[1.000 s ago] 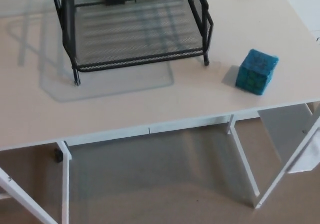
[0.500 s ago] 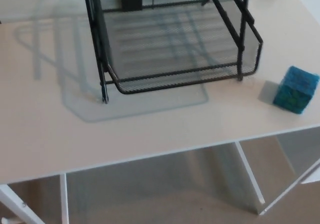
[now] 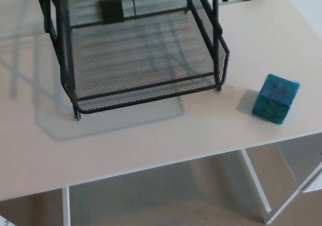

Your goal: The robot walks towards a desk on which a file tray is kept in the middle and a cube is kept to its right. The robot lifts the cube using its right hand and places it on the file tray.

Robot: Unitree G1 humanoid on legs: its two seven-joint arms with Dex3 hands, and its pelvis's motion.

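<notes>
Here, the cube (image 3: 275, 98) sits right of the file tray (image 3: 151, 91), near the surface (image 3: 151, 135) edge; a misjudged reach may knock it off. Neither hand shows.

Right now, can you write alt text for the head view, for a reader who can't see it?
A black wire-mesh file tray stands on a pale desk, with a blue-green cube sitting apart to its right near the desk's front edge. No robot hand is in view, and the floor shows beneath the desk.
</notes>
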